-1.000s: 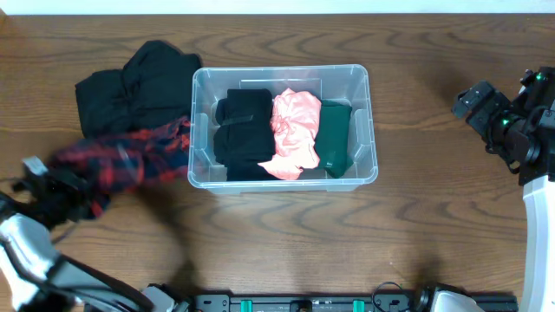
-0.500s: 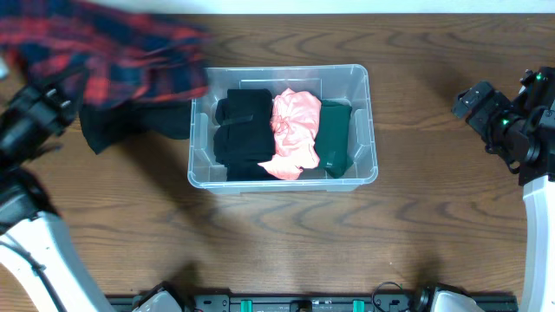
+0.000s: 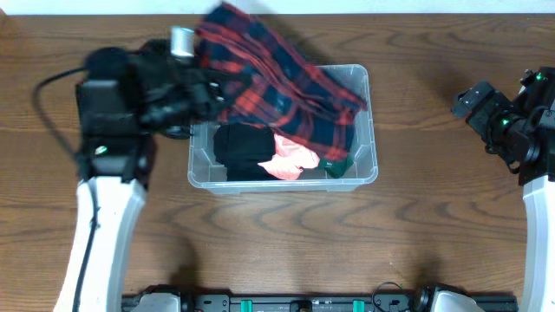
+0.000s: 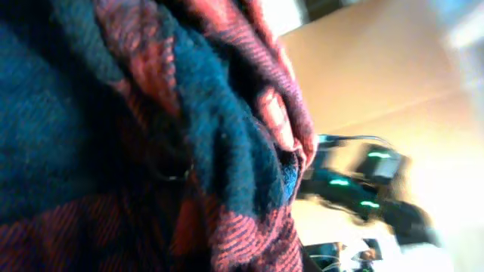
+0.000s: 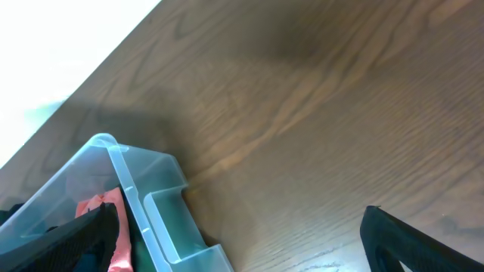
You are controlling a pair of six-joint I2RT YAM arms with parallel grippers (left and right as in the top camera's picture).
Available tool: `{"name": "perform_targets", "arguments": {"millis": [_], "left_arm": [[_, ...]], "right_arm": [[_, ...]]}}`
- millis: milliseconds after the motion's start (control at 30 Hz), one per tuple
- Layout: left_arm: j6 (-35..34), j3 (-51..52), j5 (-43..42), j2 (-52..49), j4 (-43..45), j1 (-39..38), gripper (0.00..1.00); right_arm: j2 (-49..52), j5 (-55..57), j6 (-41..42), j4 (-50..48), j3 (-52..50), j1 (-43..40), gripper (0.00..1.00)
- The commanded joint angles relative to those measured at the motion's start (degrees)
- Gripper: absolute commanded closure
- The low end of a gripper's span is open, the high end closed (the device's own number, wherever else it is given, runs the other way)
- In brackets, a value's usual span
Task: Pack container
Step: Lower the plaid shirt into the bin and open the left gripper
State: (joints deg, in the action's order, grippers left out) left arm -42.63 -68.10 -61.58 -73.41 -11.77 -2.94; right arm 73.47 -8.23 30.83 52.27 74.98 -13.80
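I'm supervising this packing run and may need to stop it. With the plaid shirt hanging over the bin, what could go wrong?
1. The plaid shirt hangs unfolded across the container, its edge reaching the right rim; let go now, part would likely drape outside.
2. A black garment, pink garment and green garment already lie inside, so a loose shirt may heap above the rim.

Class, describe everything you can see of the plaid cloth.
The plaid cloth is woven fabric in red and dark blue checks, rumpled. It hangs from the left gripper, slanting over the back and right of the container and covering some clothes inside. Whether it touches the rim is unclear. The left wrist view shows its folds close up.
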Motion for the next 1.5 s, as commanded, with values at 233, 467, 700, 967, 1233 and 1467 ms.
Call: {"name": "perform_targets", "arguments": {"millis": [233,467,700,967,1233,1467], "left_arm": [[12.15,-0.44,29.66,-10.29,-3.85,-16.61,0.94],[11.58,-0.44,31.54,-12.52,1.44,-20.39,0.94],[9.68,-0.44,42.32,-12.41,-10.84,-19.21,0.94],[15.96,-0.48,53.59,-11.76,-26.05,-15.52,0.29],[18.91,-2.51,62.77,-3.04,-33.73,-9.97,0.18],[21.2,-2.49,68.39,4.33,-36.17,1.73,0.0]], "right_arm": [[0.15,0.31,0.42,0.02,-0.04,-0.48,0.01],[0.15,0.33,0.39,0.02,-0.04,-0.48,0.01],[0.15,0.33,0.39,0.02,-0.04,-0.48,0.01],[0.15,0.33,0.39,0.02,-0.04,-0.48,0.01],[0.15,0.33,0.39,0.02,-0.04,-0.48,0.01],[0.15,0.33,0.39,0.02,-0.04,-0.48,0.01]]}}
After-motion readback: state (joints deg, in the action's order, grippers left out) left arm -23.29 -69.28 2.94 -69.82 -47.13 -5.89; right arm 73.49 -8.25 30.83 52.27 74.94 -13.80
